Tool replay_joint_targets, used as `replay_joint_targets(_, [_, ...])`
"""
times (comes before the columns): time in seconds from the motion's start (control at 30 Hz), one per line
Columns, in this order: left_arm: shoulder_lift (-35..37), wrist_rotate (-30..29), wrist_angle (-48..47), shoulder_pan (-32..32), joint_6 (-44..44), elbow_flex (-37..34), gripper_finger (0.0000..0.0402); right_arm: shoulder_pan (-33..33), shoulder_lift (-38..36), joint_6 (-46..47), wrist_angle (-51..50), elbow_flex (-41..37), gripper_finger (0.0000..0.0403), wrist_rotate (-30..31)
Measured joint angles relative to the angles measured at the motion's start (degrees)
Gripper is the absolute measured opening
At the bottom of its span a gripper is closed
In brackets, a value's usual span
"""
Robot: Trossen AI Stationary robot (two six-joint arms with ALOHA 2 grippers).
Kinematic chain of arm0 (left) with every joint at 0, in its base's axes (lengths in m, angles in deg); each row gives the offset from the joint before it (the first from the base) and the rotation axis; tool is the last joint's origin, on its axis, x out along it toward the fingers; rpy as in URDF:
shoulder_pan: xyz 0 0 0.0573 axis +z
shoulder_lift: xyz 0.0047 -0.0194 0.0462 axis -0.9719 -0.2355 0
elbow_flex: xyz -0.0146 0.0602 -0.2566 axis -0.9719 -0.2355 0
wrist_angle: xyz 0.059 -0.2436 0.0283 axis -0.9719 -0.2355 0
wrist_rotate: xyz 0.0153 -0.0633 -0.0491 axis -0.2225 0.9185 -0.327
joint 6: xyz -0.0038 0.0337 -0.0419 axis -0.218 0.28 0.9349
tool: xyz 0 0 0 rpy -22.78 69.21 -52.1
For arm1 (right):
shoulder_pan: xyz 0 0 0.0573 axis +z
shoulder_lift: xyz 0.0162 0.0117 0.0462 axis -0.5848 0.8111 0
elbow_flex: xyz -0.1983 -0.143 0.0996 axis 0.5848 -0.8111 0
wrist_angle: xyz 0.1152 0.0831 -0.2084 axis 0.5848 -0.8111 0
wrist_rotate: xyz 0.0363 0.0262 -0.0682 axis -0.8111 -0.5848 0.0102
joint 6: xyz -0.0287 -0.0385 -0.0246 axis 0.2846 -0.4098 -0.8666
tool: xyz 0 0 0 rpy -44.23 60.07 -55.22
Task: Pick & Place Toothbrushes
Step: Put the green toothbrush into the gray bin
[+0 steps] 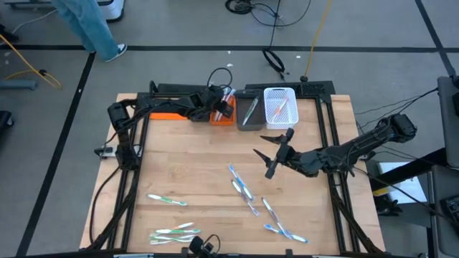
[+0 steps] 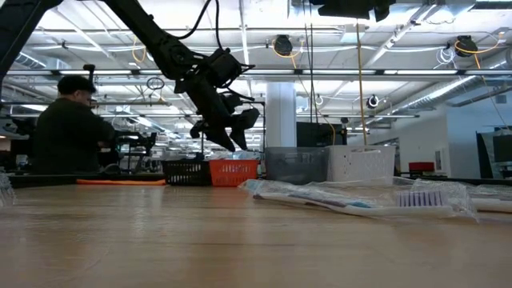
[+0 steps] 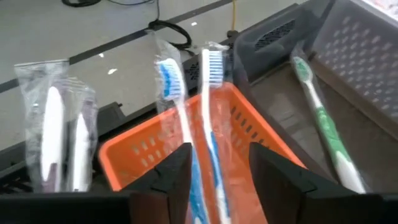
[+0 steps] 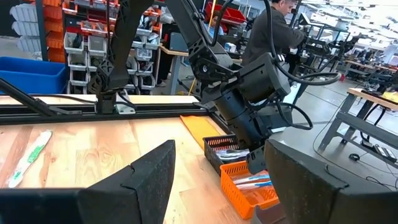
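My left gripper (image 3: pixel 219 152) (image 1: pixel 219 102) hangs over the orange bin (image 3: pixel 130 155) at the table's far edge, open around a clear-wrapped pair of blue toothbrushes (image 3: pixel 208 99). My right gripper (image 1: pixel 265 154) (image 4: pixel 217 162) is open above the table's middle and touches nothing. Several wrapped toothbrushes lie flat on the wood: blue ones (image 1: pixel 241 183) (image 1: pixel 281 229) to the near right, green ones (image 1: pixel 167 199) (image 1: pixel 174 233) to the near left. A green toothbrush (image 3: pixel 323 134) lies in the grey bin. My left gripper has the wrapped blue toothbrushes loose between its two open fingers at their handle part (image 3: pixel 205 180). The brushes run along the fingers, bristle heads (image 3: pixel 211 65) pointing away past the orange bin's far rim. They rest in the bin, leaning on its rim.
Four bins stand in a row at the far edge: black (image 1: pixel 202 109), orange (image 1: pixel 222 115), grey (image 1: pixel 249 112), white (image 1: pixel 280 104) with pink-accented brushes. Wrapped pale brushes (image 3: pixel 56 137) stick up from the black bin. A person (image 2: pixel 68 128) is beyond the table. Bare wood (image 1: pixel 193 158) lies in the middle.
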Motion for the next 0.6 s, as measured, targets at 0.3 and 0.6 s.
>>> replay_joint_targets(0.3, [0.0,5.6,0.1,-1.5,-4.7,0.0,0.0177,0.0,0.0,3.2,-3.2,0.0,0.0238,0.0])
replay_joint_targets(0.6, [1.6,7.9,-2.6,-6.5,-11.0,0.0,0.0177,0.0,0.0,4.5,-4.0,0.0,0.0238,0.0])
